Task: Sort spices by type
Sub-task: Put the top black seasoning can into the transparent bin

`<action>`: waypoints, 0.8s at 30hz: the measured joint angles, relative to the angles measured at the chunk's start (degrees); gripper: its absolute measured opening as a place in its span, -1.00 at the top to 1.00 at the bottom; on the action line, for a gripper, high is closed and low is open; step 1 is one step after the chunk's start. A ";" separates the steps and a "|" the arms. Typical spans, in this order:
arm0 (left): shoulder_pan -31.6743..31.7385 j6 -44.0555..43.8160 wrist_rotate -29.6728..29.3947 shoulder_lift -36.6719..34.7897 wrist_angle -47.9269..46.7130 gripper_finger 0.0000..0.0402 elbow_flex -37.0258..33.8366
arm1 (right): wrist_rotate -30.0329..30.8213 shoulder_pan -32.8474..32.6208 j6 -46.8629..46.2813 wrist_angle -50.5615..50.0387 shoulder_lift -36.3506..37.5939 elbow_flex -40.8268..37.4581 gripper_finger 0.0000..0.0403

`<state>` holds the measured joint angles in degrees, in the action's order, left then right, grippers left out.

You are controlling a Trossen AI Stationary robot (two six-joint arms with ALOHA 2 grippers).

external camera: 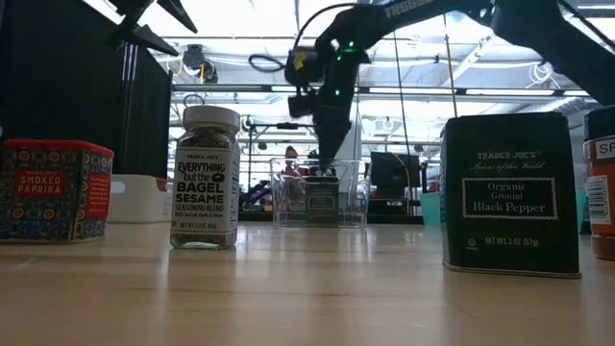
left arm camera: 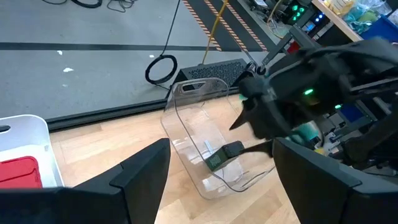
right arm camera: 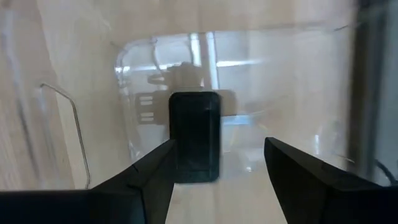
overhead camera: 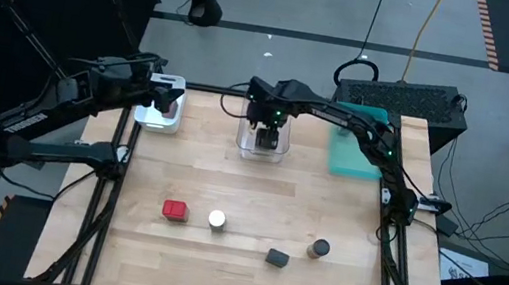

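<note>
Risk, as judged: right gripper [right arm camera: 214, 171], fingers spread and empty, low over clear plastic rectangular tray [overhead camera: 246, 144]; careless lift likely to clip thin wall, drag tray. Small dark grey-black tin [right arm camera: 195, 137] standing upright on tray floor, free of both fingers. Left gripper [left arm camera: 221, 177] open above white tray [overhead camera: 154, 119] holding red blocky tin [left arm camera: 18, 172]. Four containers unsorted near front edge.
</note>
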<state>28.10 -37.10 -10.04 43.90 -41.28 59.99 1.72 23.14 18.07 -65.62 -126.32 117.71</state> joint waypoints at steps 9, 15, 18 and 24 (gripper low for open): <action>0.02 0.00 -0.06 0.00 -0.17 -0.43 0.00 | -1.93 -0.22 -7.59 -0.51 9.55 0.09 -0.02; 0.00 -0.02 -0.06 0.00 -0.18 -0.43 0.00 | -7.79 -0.48 -13.04 0.57 13.72 0.11 0.20; 0.00 0.34 -0.07 0.00 -0.19 -0.43 0.00 | -11.36 -0.48 -14.79 1.22 13.47 0.09 0.45; 0.00 0.44 -0.14 0.00 -0.28 -0.43 0.00 | -15.80 -0.48 -18.03 0.33 8.66 0.05 0.95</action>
<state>28.10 -36.66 -10.19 43.90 -41.56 59.99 -14.08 22.65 0.04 -65.29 -117.66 117.76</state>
